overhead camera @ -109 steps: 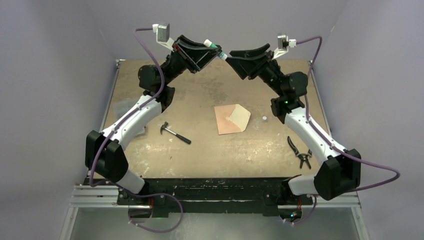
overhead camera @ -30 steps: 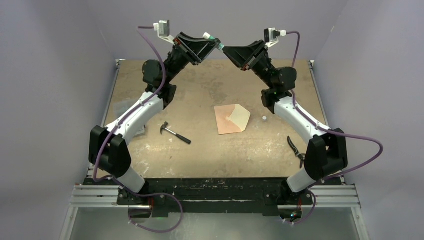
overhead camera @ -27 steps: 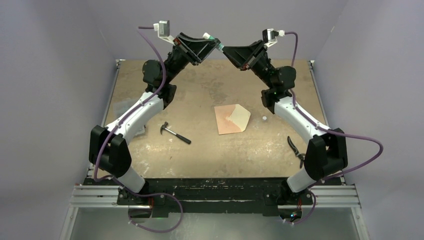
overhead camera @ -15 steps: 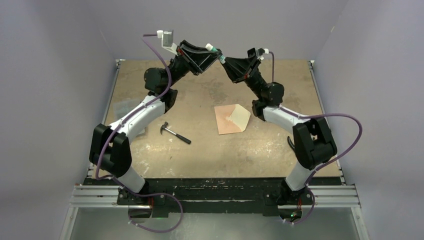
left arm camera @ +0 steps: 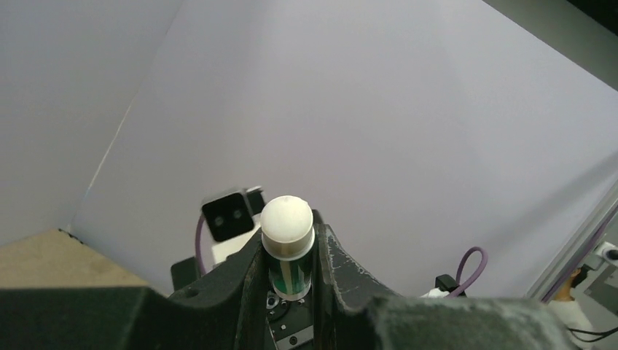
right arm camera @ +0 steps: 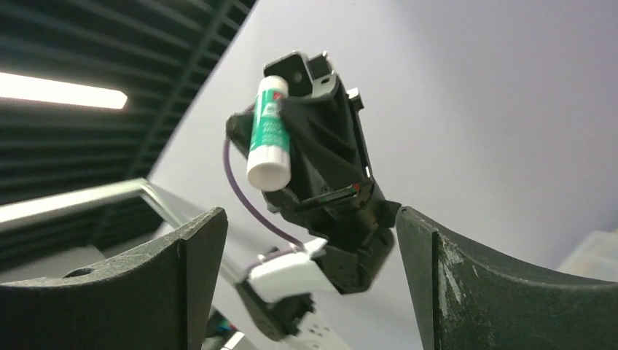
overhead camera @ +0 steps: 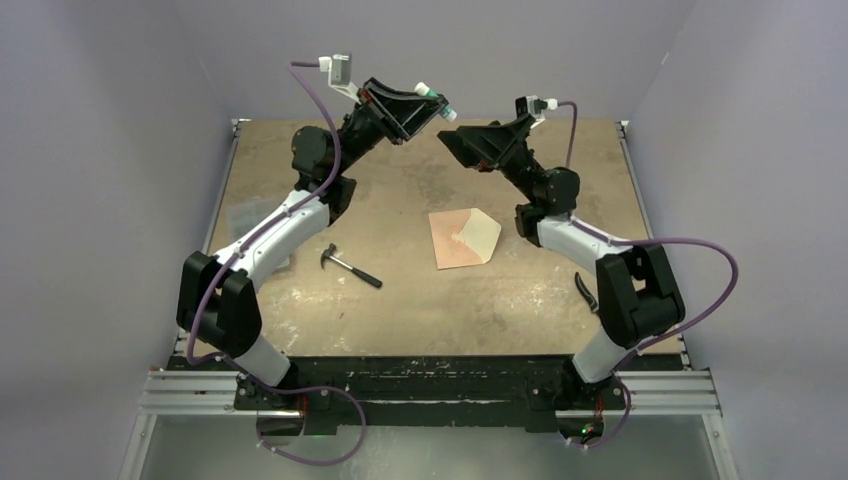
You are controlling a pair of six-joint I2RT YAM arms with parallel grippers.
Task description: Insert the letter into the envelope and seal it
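Note:
The envelope (overhead camera: pixel 455 242) lies flat on the middle of the table, its pale cream flap (overhead camera: pixel 481 237) open to the right. The letter is hidden; no separate sheet shows. My left gripper (overhead camera: pixel 428 103) is raised high over the table's far side, shut on a green and white glue stick (left arm camera: pixel 287 235) that points down and to the right. The right wrist view shows the same glue stick (right arm camera: pixel 268 135) in the left gripper's fingers. My right gripper (overhead camera: pixel 452 140) hangs in the air just right of the stick's tip, apart from it, open with nothing between its fingers (right arm camera: pixel 186 277).
A small hammer (overhead camera: pixel 350 266) lies left of the envelope. Black pliers (overhead camera: pixel 588 290) lie at the right, partly behind my right arm. A clear plastic piece (overhead camera: pixel 245 215) sits at the table's left edge. Lilac walls close in the table on three sides.
My right gripper, which was shut at the glue stick's tip, has opened and drawn back down and right. The right arm's elbow has swung inward. The left gripper keeps its hold.

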